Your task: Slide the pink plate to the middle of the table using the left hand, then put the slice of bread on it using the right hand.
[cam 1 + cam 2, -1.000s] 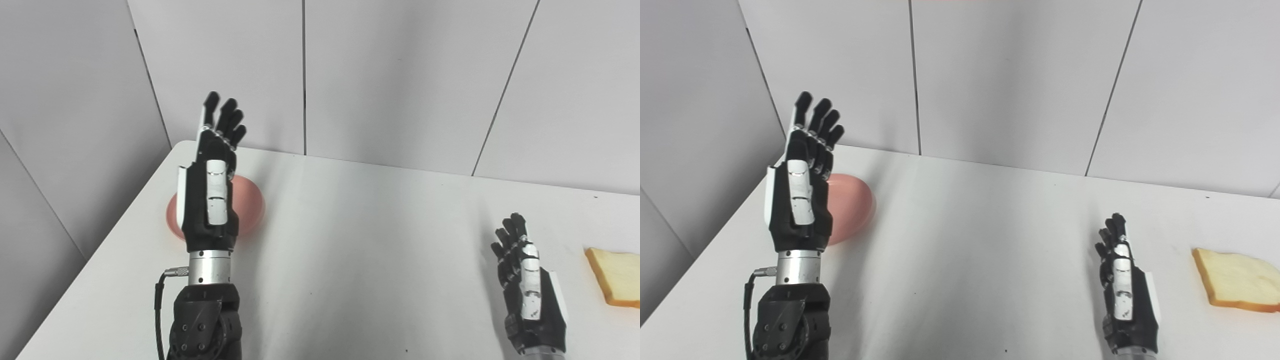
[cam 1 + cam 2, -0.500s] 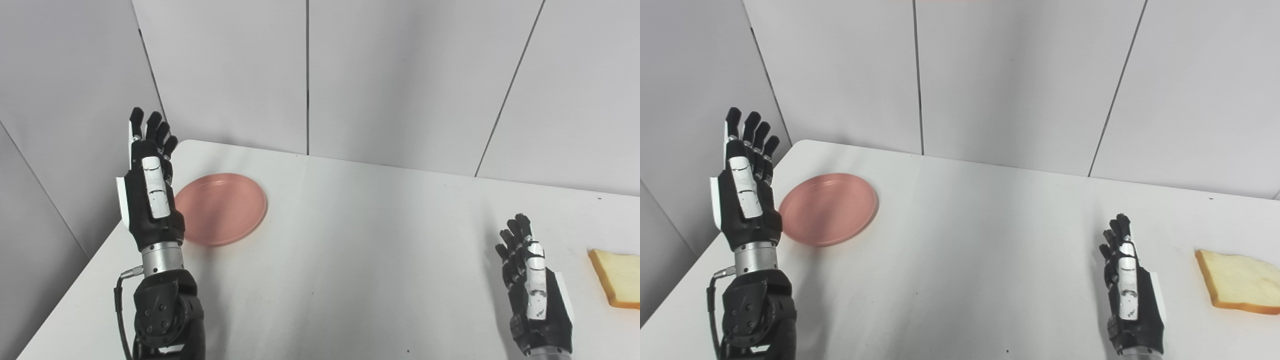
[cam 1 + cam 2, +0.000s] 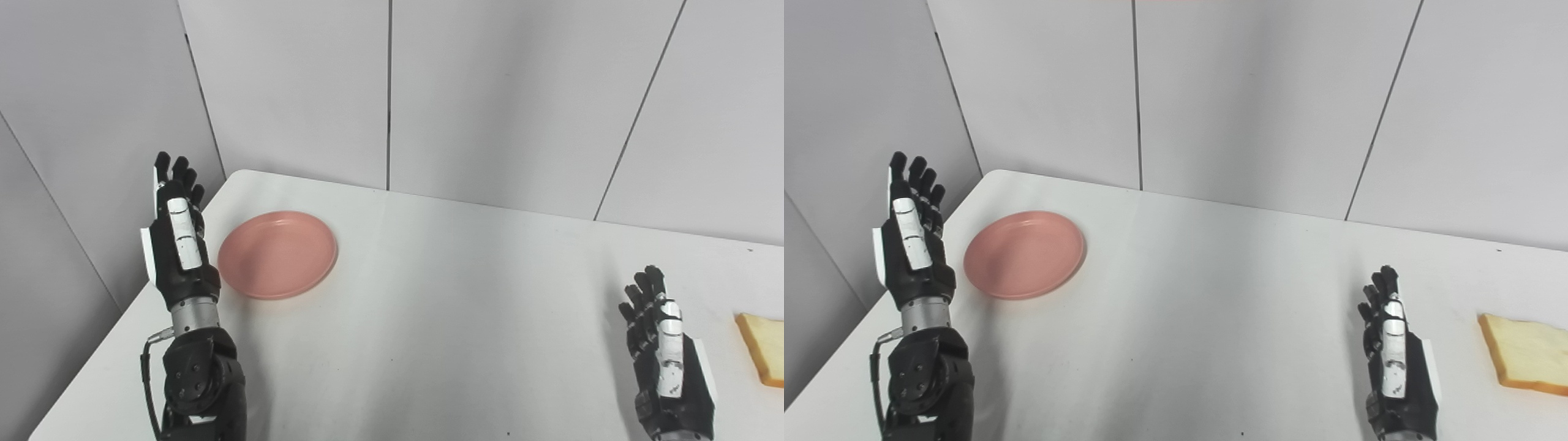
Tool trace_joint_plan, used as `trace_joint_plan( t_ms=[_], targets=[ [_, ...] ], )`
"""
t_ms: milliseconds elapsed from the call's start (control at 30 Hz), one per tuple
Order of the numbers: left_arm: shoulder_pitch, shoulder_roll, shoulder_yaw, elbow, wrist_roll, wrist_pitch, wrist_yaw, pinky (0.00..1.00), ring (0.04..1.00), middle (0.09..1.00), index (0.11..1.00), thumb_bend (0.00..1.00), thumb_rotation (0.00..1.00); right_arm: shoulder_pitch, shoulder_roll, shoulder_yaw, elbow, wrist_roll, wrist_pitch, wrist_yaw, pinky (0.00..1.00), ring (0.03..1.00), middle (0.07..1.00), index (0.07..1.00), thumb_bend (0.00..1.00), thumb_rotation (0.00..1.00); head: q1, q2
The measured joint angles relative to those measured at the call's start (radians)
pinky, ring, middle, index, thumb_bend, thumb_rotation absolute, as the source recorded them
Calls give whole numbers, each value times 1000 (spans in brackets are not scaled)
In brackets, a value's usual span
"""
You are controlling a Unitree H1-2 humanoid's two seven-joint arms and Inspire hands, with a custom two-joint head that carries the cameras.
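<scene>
Seen raised, empty, fingers extended close together: left hand (image 3: 177, 245) just left of pink plate (image 3: 277, 254) near table's (image 3: 441, 306) left corner; right hand (image 3: 1396, 367) likewise beside bread slice (image 3: 1526, 360) at right edge.

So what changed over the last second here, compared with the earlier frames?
The left hand moved from in front of the pink plate out to the plate's left, by the table edge, open and raised. The camera also panned slightly left. The plate, bread slice and open right hand stayed put; nothing was grasped.
</scene>
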Motion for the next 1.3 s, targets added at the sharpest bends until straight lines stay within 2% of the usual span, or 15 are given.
trace_joint_plan(
  t_ms=[333,767,1067,1300],
  targets=[
    [-7,34,46,68,-34,-7,16,945,941,939,931,816,886,0,0,1,-12,-8,8,-3,1000,1000,1000,1000,293,1000,5,2],
    [-17,57,74,158,-137,-25,15,973,946,949,947,806,873,0,1,2,-30,-11,18,-3,1000,1000,1000,1000,287,1000,9,2],
    [-25,66,77,215,-159,-24,15,981,955,952,951,795,897,0,7,4,-38,-10,40,-4,1000,1000,1000,1000,283,1000,5,3],
    [-43,84,87,308,-174,-27,15,966,949,943,939,859,859,0,16,4,-44,-13,42,-5,1000,1000,1000,1000,280,1000,3,5]
  ],
)
